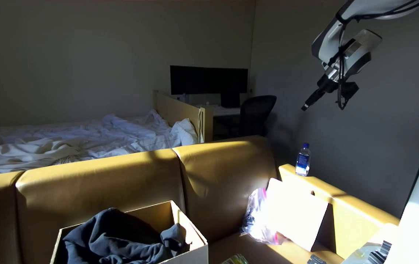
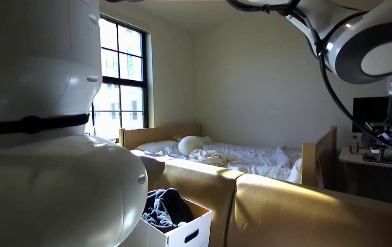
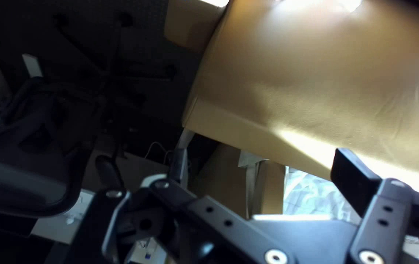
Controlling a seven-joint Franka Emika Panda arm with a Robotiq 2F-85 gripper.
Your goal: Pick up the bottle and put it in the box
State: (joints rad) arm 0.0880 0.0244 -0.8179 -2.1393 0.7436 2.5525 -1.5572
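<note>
Gripper (image 3: 262,164): jaws set wide apart in the wrist view; in an exterior view it slants downward, higher in the frame than the bottle (image 1: 303,161) and apart from it.
Bed (image 1: 180,110): at the left of that view, behind the sofa (image 1: 139,179), with rumpled white bedding (image 1: 103,135) over it.
Sofa: tan, its backrest running across the frame, sunlit strips along the top edge.
Box (image 1: 195,256): open-topped, in front of the backrest in both exterior views; its base is out of frame.
Dark cloth (image 1: 121,234): bunched inside the box, part of it rising above the rim.
Monitor (image 1: 208,80): wide and dark, above a white desk (image 1: 227,112) beyond the sofa.
Chair (image 1: 257,115): dark-backed, just beside the desk.
Plastic bag (image 1: 253,214): clear with pink edging, on the sofa seat.
White board (image 1: 297,216): tilted, glaring in the sun; whether it touches the armrest (image 1: 325,189) cannot be told.
Bottle: clear, blue-capped, blue-labelled, standing upright on the armrest, outside the box and well apart from it.
Arm (image 1: 328,42): white, reaching in from the upper right.
</note>
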